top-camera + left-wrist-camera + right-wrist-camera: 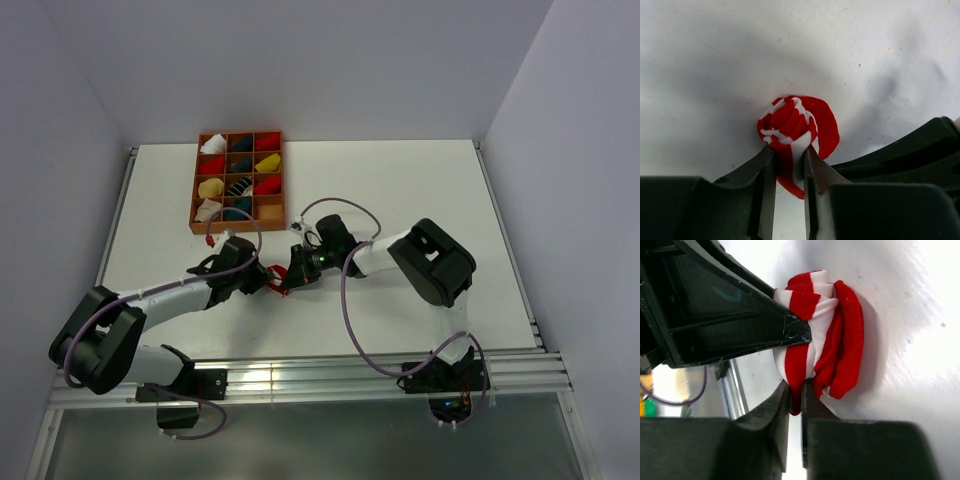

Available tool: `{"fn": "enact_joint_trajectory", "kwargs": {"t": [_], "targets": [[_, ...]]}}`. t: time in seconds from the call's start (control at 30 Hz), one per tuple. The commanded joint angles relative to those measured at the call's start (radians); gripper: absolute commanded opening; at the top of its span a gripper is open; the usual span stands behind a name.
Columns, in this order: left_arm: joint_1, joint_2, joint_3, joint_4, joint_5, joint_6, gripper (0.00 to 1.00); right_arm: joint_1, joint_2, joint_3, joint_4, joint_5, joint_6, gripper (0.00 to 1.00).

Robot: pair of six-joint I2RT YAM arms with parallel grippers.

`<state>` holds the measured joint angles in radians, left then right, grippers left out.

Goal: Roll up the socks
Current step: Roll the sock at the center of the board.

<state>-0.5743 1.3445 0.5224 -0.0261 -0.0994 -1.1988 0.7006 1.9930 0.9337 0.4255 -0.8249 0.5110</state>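
Now left pincer pinches tail of sock roll dead ahead; right pincer apparently nips opposite edge, equally near.

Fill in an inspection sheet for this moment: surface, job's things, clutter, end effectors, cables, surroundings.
Surface: white table, a few small specks in the wrist views.
Job's things: one red-and-white striped sock, rolled into a bundle, on the table between the arms; no other loose sock seen.
Clutter: wooden divided tray at the far left, with rolled bundles in most compartments.
End effectors: left end effector and right end effector, each shut on the sock's fabric.
Cables: purple cables loop off both arms, away from the sock.
Surroundings: white walls on three sides; metal rail at the near edge.
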Motion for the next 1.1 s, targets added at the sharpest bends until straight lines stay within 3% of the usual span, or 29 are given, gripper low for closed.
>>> {"fn": "enact_joint_trajectory", "kwargs": {"t": [0.0,0.1,0.33,0.43,0.7,1.07], "targets": [[-0.006,0.056,0.022,-0.107,-0.026,0.036,0.23,0.02,-0.074,-0.039,-0.114,0.177,-0.058,0.16],[-0.006,0.106,0.085,-0.191,-0.02,0.09,0.23,0.059,-0.181,-0.084,-0.136,0.358,-0.12,0.31],[-0.006,0.168,0.211,-0.313,0.003,0.173,0.23,0.276,-0.401,-0.147,-0.162,0.989,-0.331,0.48],[-0.006,0.17,0.241,-0.337,0.007,0.192,0.23,0.37,-0.405,-0.133,-0.156,1.146,-0.412,0.52],[-0.006,0.188,0.297,-0.383,0.02,0.226,0.23,0.519,-0.272,-0.049,-0.123,1.362,-0.571,0.54],[-0.006,0.208,0.297,-0.371,0.056,0.232,0.23,0.58,-0.088,0.03,-0.091,1.431,-0.646,0.54]]}}
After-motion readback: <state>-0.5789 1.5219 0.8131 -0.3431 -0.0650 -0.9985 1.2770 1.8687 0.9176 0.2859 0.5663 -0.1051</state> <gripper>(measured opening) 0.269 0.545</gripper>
